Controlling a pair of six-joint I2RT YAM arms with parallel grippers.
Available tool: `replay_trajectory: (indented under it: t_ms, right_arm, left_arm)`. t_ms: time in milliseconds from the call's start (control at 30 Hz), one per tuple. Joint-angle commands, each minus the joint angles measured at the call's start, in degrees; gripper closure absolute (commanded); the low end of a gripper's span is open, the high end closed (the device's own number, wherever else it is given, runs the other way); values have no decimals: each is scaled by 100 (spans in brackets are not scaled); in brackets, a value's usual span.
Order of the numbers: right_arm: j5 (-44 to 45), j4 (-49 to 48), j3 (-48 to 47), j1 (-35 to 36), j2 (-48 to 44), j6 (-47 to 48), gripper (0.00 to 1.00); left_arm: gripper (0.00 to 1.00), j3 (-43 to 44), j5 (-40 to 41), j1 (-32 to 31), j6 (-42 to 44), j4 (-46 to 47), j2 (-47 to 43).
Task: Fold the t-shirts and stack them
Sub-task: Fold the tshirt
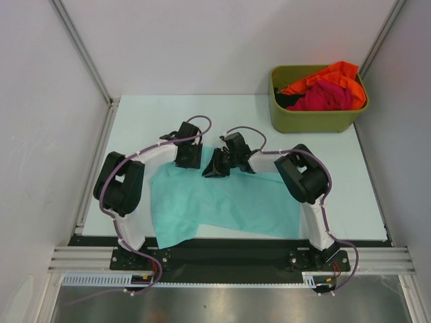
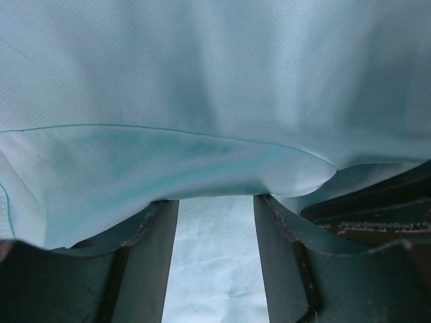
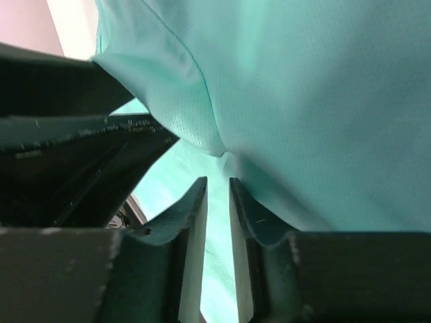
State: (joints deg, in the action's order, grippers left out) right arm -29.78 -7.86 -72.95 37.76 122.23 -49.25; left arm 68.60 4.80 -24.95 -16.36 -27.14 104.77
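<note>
The teal t-shirt (image 1: 225, 202) lies spread and rumpled on the table in front of the arm bases. My left gripper (image 1: 189, 160) is at its far left edge. In the left wrist view my left gripper (image 2: 217, 198) is open, and a hem of the teal shirt (image 2: 202, 81) drapes over the fingertips. My right gripper (image 1: 217, 168) is at the shirt's far edge, beside the left one. In the right wrist view my right gripper (image 3: 217, 178) is slightly open near a puckered fold of the teal shirt (image 3: 303, 101). The orange t-shirt (image 1: 333, 73) and the magenta-red t-shirt (image 1: 326, 97) lie crumpled in the bin.
The olive-green bin (image 1: 313, 120) stands at the far right corner of the pale table (image 1: 161, 118). White walls with metal rails close in both sides. The left gripper's black body (image 3: 67, 141) shows close at the left of the right wrist view.
</note>
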Motion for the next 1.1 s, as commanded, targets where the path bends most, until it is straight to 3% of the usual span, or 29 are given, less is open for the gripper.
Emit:
replay_trajectory:
  t_ms: [0, 300, 633, 833, 1067]
  right_arm:
    - [139, -128, -281, 21, 134, 65, 73]
    - [315, -409, -413, 21, 318, 188, 65]
    - [579, -436, -457, 39, 406, 267, 66]
    - [526, -383, -501, 47, 442, 303, 70]
    - [429, -225, -571, 82, 380, 294, 84]
  left_arm:
    - [45, 207, 92, 34, 107, -64, 0]
    - [42, 154, 162, 60, 10, -222, -290]
    - [33, -391, -181, 649, -148, -477, -1573]
    - [28, -1198, -436, 1158, -227, -284, -2118]
    - [25, -1867, -1446, 1730, -377, 261, -2066]
